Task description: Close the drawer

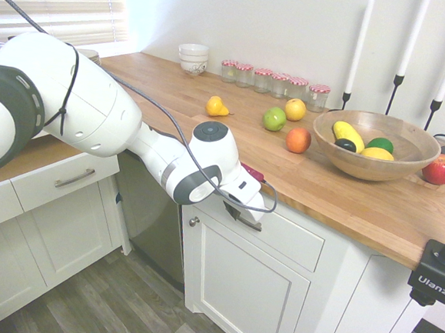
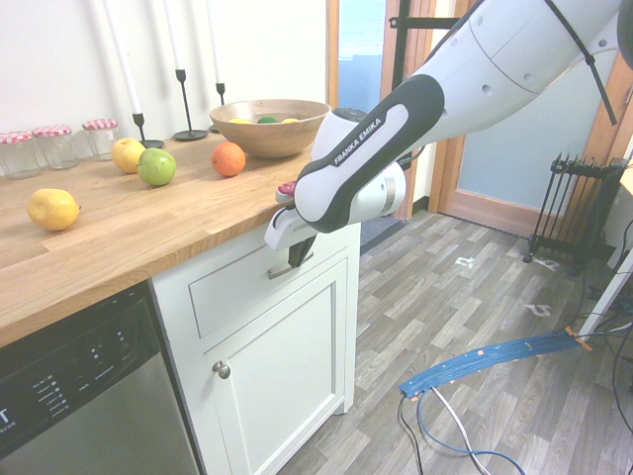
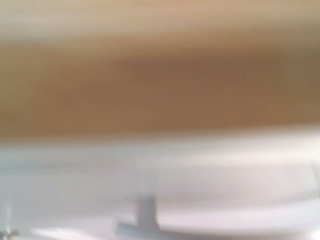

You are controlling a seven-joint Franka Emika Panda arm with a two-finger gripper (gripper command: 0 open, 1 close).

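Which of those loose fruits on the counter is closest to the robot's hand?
The orange, lying alone toward the counter's front edge; the green apple, yellow apple and pear sit farther from the gripper.

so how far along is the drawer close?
Looks done, or nearly: the drawer front sits about flush with the cabinet face under the counter edge, no wood box showing. In hand: the gripper is right at the handle; contact unclear, fingers shut and empty. Left: confirm full closure, then retract.
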